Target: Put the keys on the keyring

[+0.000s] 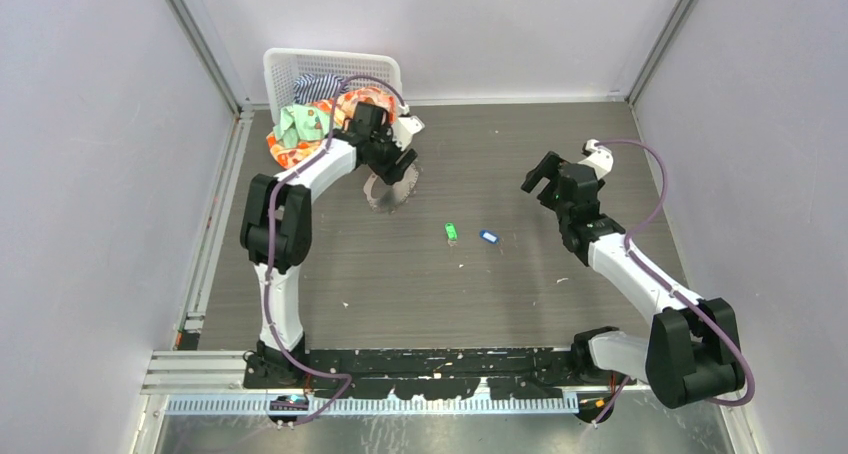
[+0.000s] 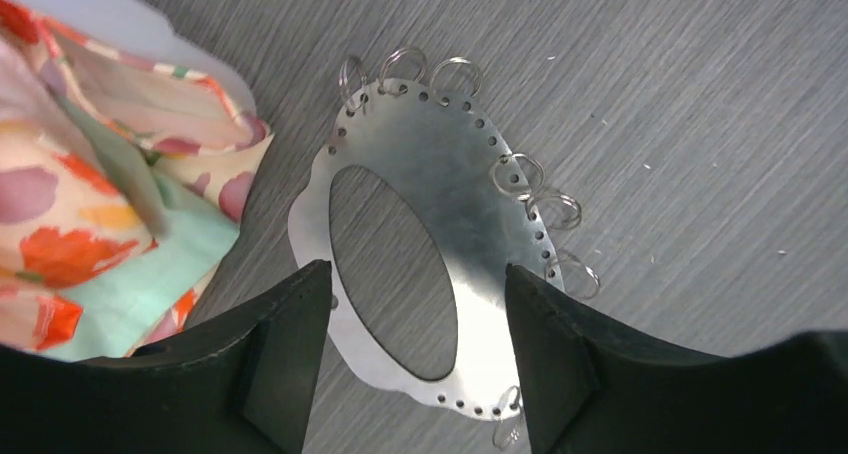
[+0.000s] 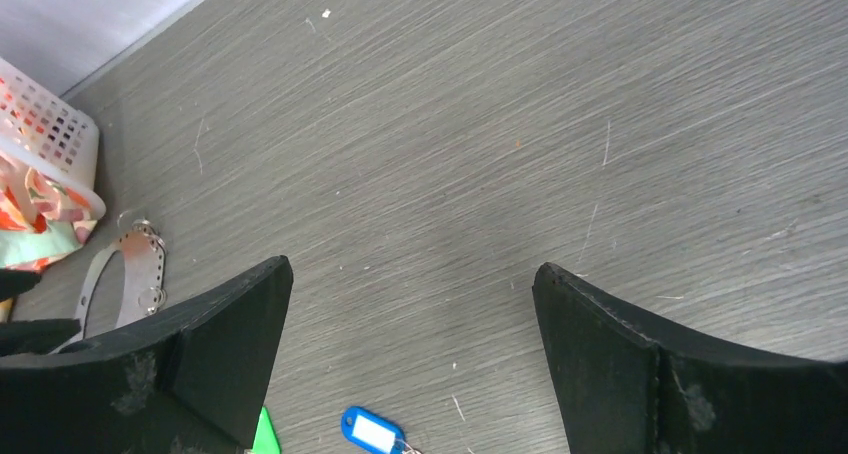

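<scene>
The keyring [image 1: 392, 190] is a flat silvery oval plate with a large hole and several small wire rings along its rim, lying on the table beside the basket. In the left wrist view the keyring [image 2: 450, 174] lies between my fingers. My left gripper [image 2: 415, 274] is open, with one jaw on each side of the plate's near end; I cannot tell if they touch it. The green key [image 1: 451, 232] and the blue key [image 1: 488, 236] lie side by side mid-table. My right gripper [image 1: 538, 180] is open and empty, raised to the right of the keys, and they show at the bottom edge of its view: green key, blue key.
A white plastic basket [image 1: 300, 69] with colourful cloths [image 1: 300, 129] stands at the back left, right behind the left gripper. The cloth [image 2: 90, 204] lies close to the keyring's left side. Grey walls enclose the table on three sides.
</scene>
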Robot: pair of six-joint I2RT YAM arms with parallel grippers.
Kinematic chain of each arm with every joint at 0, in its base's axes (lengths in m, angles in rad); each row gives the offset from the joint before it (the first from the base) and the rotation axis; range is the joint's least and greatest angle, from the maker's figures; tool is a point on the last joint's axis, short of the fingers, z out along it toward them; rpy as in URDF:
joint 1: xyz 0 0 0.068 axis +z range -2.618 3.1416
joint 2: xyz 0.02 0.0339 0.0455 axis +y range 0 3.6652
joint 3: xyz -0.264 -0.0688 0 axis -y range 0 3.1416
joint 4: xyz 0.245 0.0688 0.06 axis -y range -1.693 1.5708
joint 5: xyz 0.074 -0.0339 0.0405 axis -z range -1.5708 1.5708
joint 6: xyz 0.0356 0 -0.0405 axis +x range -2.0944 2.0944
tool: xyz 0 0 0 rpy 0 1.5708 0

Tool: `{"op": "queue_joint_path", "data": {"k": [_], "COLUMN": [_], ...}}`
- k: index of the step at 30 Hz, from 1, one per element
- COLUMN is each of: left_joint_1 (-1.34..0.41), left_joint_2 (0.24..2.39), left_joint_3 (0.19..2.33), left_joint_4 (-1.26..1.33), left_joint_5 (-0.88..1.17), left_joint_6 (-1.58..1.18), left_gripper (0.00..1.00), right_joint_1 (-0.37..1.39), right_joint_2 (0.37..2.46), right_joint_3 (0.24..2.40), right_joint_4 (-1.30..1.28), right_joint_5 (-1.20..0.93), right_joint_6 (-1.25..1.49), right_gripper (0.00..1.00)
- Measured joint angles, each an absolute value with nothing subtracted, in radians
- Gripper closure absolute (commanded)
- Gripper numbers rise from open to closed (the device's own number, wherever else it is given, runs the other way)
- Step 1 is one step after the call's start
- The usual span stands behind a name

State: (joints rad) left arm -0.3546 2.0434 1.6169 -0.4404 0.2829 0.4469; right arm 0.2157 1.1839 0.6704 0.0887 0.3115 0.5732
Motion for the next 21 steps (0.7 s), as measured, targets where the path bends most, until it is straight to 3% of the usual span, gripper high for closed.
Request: {"op": "queue_joint_path", "data": {"k": [3,13,21], "left_joint_1": [-0.379,-0.429,-0.425], "left_joint_2": [2.076,2.228,2.268], "left_joint_3": [1.636,1.786,1.833], "left_joint_4": [-0.438,-0.417,-0.4], "left_joint_5": [0.252,0.191,0.176], "left_joint_6": [0.484,0.529,0.537], "left_gripper": [0.48,0.64,0.69], "right_joint_1": [0.233,0.289,0.3], "right_joint_2": [1.198,1.207,1.213], "right_joint_3": [0.688,0.703,0.714], "right_joint_4": [0.069,0.044,0.036], "right_joint_5": [0.306,0.297,0.271], "right_joint_6": [0.57,0.57,0.571], "right_gripper": [0.06,0.09,0.1]}}
